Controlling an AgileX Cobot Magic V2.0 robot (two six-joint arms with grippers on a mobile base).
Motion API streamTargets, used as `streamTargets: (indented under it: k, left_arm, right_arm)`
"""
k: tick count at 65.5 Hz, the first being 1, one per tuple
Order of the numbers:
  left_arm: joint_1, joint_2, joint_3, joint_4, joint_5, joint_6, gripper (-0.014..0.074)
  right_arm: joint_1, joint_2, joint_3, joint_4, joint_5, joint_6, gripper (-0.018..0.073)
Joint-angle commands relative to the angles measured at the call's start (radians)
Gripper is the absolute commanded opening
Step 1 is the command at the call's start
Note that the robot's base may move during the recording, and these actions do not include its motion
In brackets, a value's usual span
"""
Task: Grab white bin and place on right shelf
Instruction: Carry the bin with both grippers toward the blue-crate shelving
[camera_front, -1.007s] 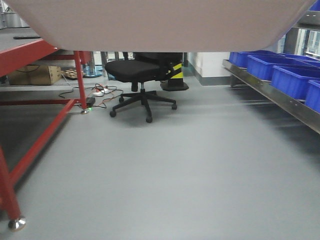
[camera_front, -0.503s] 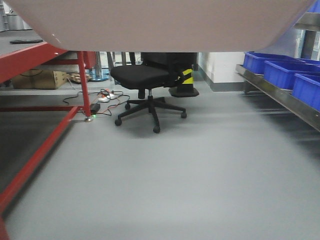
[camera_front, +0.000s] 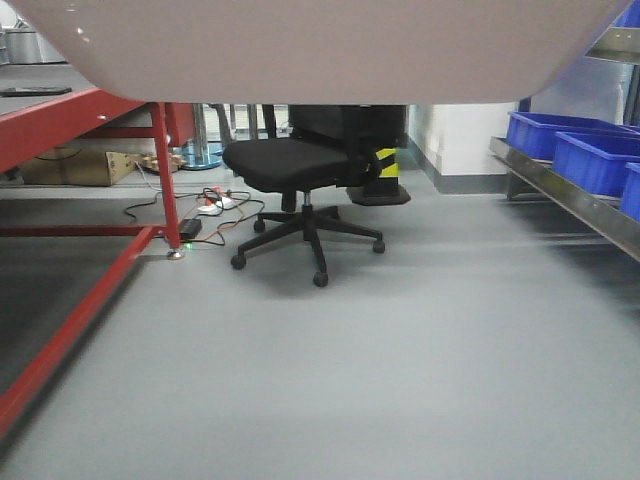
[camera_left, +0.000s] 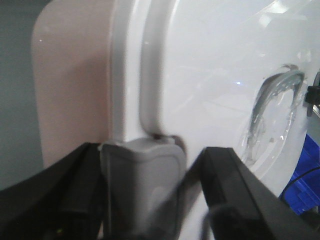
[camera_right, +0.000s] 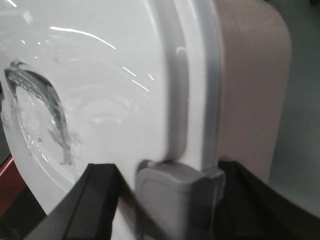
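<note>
The large off-white plastic bin (camera_front: 320, 45) fills the top of the front view, raised above the grey floor (camera_front: 400, 360); in the left wrist view the left gripper (camera_left: 145, 195) sets its black fingers (camera_left: 75, 190) fairly wide apart, holding the bin by its grey latch (camera_left: 142, 170); the right gripper (camera_right: 170, 200) holds the opposite latch (camera_right: 175, 195) likewise; the stainless-steel shelf (camera_front: 570, 205), bearing blue plastic bins (camera_front: 590, 160), lies at the right edge, well apart from the bin; a black office chair (camera_front: 305, 165) stands at centre, a red-framed table (camera_front: 90, 110) at left.

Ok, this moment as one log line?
phase: carry | white bin: lifted, lidded | left gripper: shut on it | right gripper: shut on it | right shelf: bin not placed yet
</note>
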Motion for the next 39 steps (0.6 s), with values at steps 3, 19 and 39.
streamTargets:
  k: [3, 19, 39]
  left_arm:
    - [-0.027, -0.020, -0.037, -0.221, 0.170, 0.004, 0.0260]
    - [-0.027, -0.020, -0.037, -0.221, 0.170, 0.004, 0.0260]
    - [-0.027, -0.020, -0.037, -0.221, 0.170, 0.004, 0.0260]
  right_arm:
    - [0.017, -0.017, -0.039, 0.237, 0.103, -0.008, 0.0412]
    - [0.017, -0.017, -0.039, 0.237, 0.103, -0.008, 0.0412]
    - [0.017, -0.017, -0.039, 0.237, 0.102, -0.008, 0.0412]
